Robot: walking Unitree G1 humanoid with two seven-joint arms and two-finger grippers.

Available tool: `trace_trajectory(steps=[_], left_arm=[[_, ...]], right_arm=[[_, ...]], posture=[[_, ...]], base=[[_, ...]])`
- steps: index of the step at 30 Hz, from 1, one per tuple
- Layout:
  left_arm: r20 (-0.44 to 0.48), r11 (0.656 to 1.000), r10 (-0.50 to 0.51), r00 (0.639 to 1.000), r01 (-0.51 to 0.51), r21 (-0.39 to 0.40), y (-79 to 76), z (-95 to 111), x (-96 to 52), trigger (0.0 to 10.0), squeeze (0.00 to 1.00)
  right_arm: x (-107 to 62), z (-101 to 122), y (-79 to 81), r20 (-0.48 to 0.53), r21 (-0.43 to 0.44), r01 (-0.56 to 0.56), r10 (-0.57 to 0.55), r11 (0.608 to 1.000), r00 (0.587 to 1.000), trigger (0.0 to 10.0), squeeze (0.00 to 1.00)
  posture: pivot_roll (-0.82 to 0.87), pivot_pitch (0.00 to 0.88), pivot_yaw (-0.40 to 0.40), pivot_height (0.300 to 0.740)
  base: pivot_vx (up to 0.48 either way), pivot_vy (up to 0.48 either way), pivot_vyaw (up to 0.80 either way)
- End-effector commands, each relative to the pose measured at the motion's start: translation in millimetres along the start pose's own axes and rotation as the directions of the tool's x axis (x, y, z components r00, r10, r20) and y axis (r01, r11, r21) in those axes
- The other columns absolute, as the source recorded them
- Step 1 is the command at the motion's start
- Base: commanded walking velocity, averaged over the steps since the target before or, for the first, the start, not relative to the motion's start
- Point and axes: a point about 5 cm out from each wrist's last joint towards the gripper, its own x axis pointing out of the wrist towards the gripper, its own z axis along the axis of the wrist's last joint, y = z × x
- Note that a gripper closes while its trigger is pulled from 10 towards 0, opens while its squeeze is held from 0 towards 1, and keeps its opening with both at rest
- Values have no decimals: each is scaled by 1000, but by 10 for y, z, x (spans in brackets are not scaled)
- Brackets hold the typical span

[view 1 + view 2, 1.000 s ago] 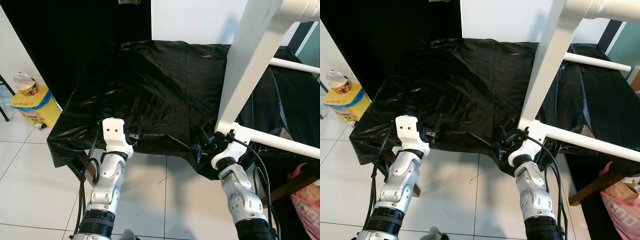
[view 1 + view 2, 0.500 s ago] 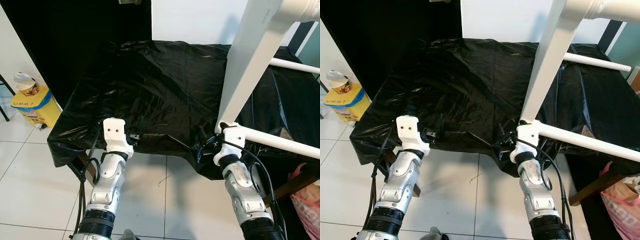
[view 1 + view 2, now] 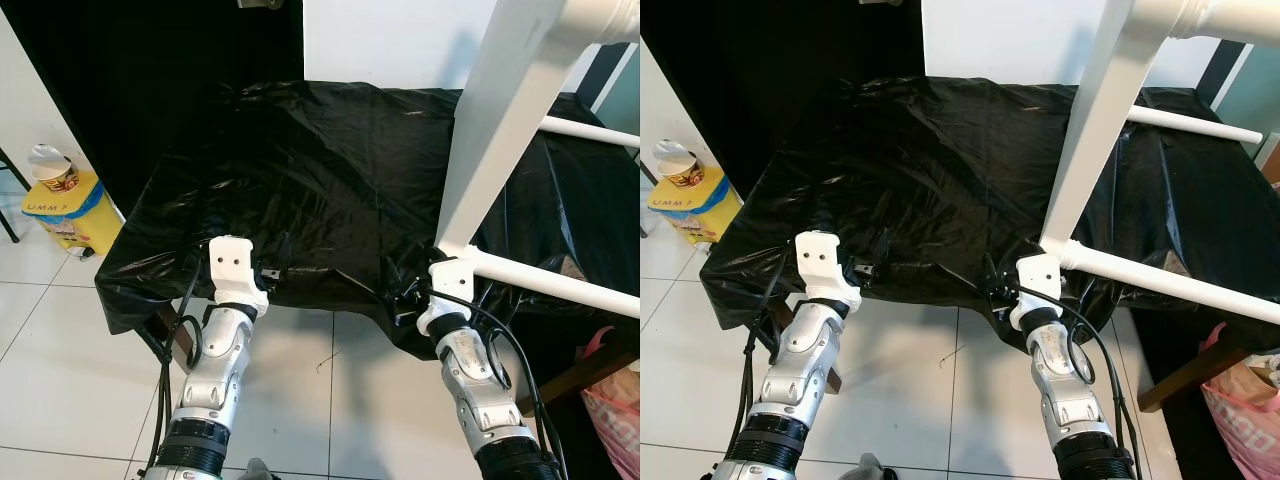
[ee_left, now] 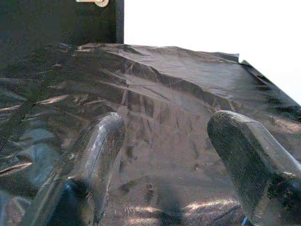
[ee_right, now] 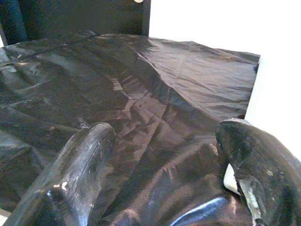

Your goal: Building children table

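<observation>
Our left gripper (image 4: 164, 155) has its two black fingers (image 4: 99, 155) spread wide with nothing between them, poised just above the near edge of the black plastic sheet (image 3: 320, 170). Our right gripper (image 5: 164, 165) is equally wide open and holds nothing; its fingers (image 5: 256, 165) sit over the same sheet at its near edge, and just beside one of them the white table frame (image 3: 500, 130) rises, a pale surface showing in the right wrist view next to that finger. Whether that finger touches the frame we cannot tell.

We count one broad white leg (image 3: 1090, 130) slanting up and away from the right gripper, and two white round bars: a lower bar (image 3: 1170, 285) running off to the right from the leg's foot, and a farther bar (image 3: 1190, 125) beyond it. A thick white tube (image 3: 1210, 18) crosses the top corner, cut off by the frame edge.

Well to the left of the left gripper stand one yellow box (image 3: 70, 210) on the tiled floor (image 3: 60, 380) and one cup (image 3: 52, 170) on it. The fingertips are hard to make out from the head views against the dark sheet.
</observation>
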Motion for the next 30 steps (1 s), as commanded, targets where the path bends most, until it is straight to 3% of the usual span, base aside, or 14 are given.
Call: trace_trajectory(steps=[1,4,6,10,14,20,27,29,30], left_arm=[[-16,999,-35,999,35,5,-15,-38,-37,10000,0],[-18,999,-33,999,33,4,-15,-44,-49,10000,0],[-18,999,-33,999,33,4,-15,-44,-49,10000,0],[-22,999,-36,999,36,3,-13,-52,-54,10000,0],[-25,999,-39,999,39,2,-21,-56,-47,10000,0],[-23,999,-38,999,38,0,-28,-54,-43,10000,0],[-23,999,-36,999,36,1,-36,-55,-41,10000,0],[-22,999,-37,999,37,2,-40,-54,-34,10000,0],[-20,999,-37,999,37,3,-44,-49,-23,10000,0]], right_arm=[[-138,-46,-114,-12,-6,51,-51,999,999,10000,0],[-364,-19,-209,-8,-32,71,-71,997,997,10000,0],[-364,-19,-209,-8,-32,71,-71,997,997,10000,0],[-571,8,-260,-26,-42,74,-76,996,997,10000,0],[-619,20,-278,-31,-40,87,-88,995,996,10000,0],[-556,28,-200,-28,-36,57,-58,998,998,10000,0],[-332,-6,-141,-30,-47,-3,2,999,1000,10000,0],[-241,-15,-112,-30,-51,-16,14,999,999,10000,0],[-104,-9,-57,-20,-60,-36,35,998,999,10000,0]], posture=[[30,40,-23,740],[26,45,-22,740],[26,45,-22,740],[10,54,-13,740],[10,54,-13,740],[17,51,-16,740],[16,48,-15,740],[20,47,-16,740],[24,46,-18,740]], base=[[0,0,0],[0,0,0],[0,0,0],[0,0,0],[0,0,0],[0,0,0],[0,0,0],[0,0,0],[0,0,0]])
